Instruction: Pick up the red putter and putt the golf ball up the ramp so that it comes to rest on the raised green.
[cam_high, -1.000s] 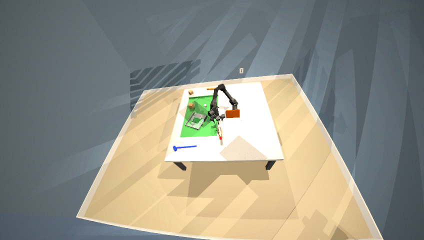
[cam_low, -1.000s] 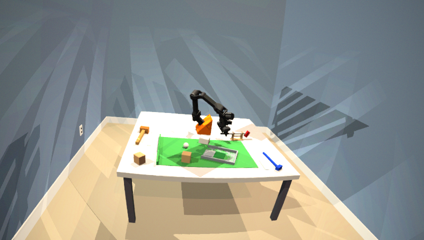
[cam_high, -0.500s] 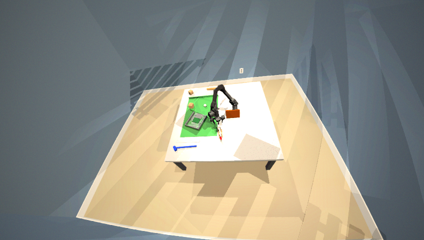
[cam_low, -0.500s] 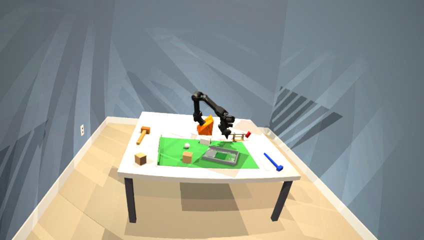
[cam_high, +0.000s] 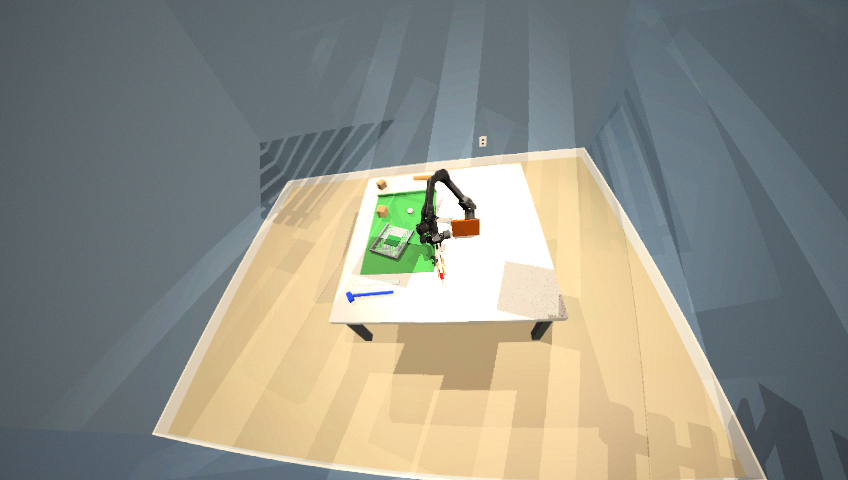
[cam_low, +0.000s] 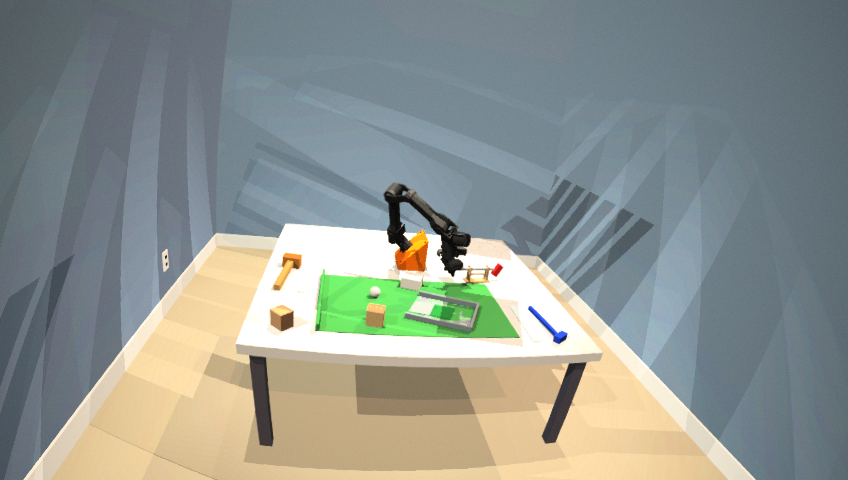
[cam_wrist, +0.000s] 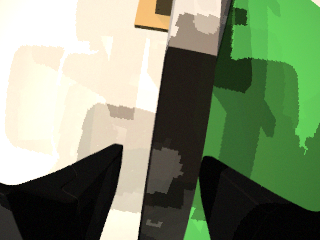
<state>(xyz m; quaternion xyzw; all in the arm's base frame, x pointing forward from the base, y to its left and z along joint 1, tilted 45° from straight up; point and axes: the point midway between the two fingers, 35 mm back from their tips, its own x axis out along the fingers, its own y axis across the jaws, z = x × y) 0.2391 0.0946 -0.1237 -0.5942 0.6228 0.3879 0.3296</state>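
Observation:
The red putter's head sticks out past a small wooden stand that bears the putter. Its dark shaft runs between my fingers in the wrist view. My gripper is partly open around the shaft. A gap shows on the left finger's side; the right finger is close to the shaft, contact unclear. The white golf ball lies on the green mat. The grey-walled ramp has a green patch inside.
A wooden block stands on the mat, another beside it. A blue putter and an orange mallet lie at opposite ends. A white block is at the mat's arm-side edge.

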